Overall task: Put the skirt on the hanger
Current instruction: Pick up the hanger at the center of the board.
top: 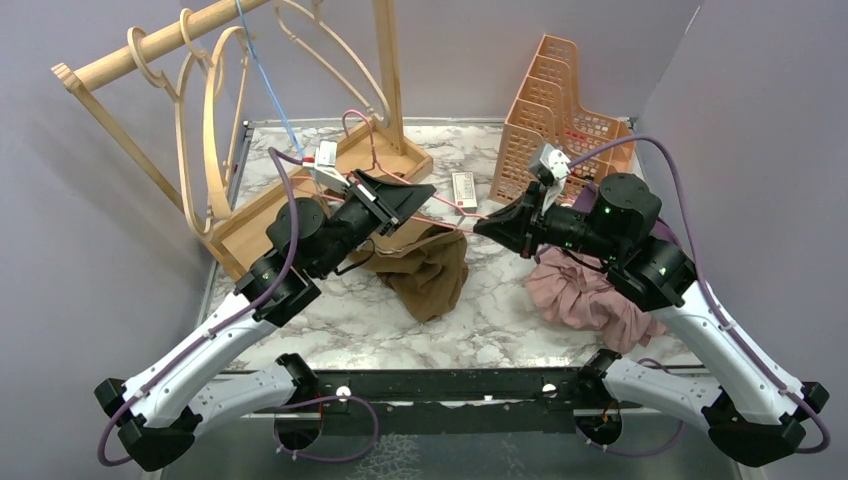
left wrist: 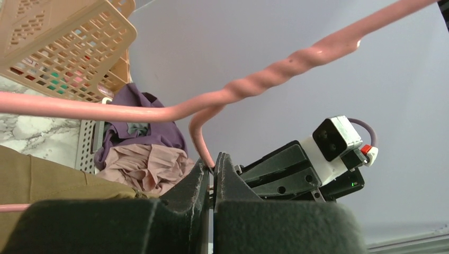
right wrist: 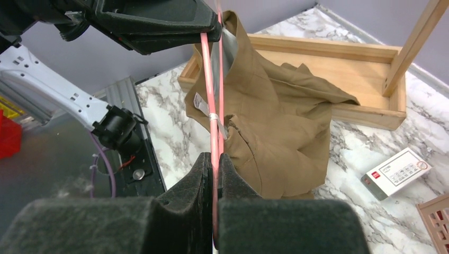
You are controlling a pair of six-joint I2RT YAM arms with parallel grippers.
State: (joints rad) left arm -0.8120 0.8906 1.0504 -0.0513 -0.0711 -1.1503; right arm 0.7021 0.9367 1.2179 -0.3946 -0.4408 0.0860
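Claws: we found the left claw [left wrist: 213, 161] clenched on a bend of the pink hanger [left wrist: 286, 67] just below its twisted neck. The right claw [right wrist: 214, 159] was clenched on the same wire at its other end.
Hanger: thin wire, held off the marble table [top: 480, 320] between the two claws. We judged it springy and liable to twist if the claws pulled unevenly.
Skirt [right wrist: 270, 121]: brown, draped over the wire between the claws, its upper edge bunched near the left claw and its lower folds sagging toward the table.
Handling: we judged the skirt light, limp and matte, so it was unlikely to slide quickly but sure to slump wherever unsupported. Nothing about it looked fragile.
Hold: we judged the waistband, beside the white label [right wrist: 200, 103], the best place to pinch, since a doubled seam there would bear the weight without stretching.
Surroundings: a pink cloth heap [top: 580, 295] lay partly under the right arm, an orange basket [top: 545, 110] stood behind it, and a wooden rack [top: 150, 45] stood at the left rear.
Hidden: the hook was cut off at the edge of the left wrist view, though the wire was plainly visible from above. We could not tell whether the skirt was threaded over the bar or merely draped, nor whether its hem touched the table.
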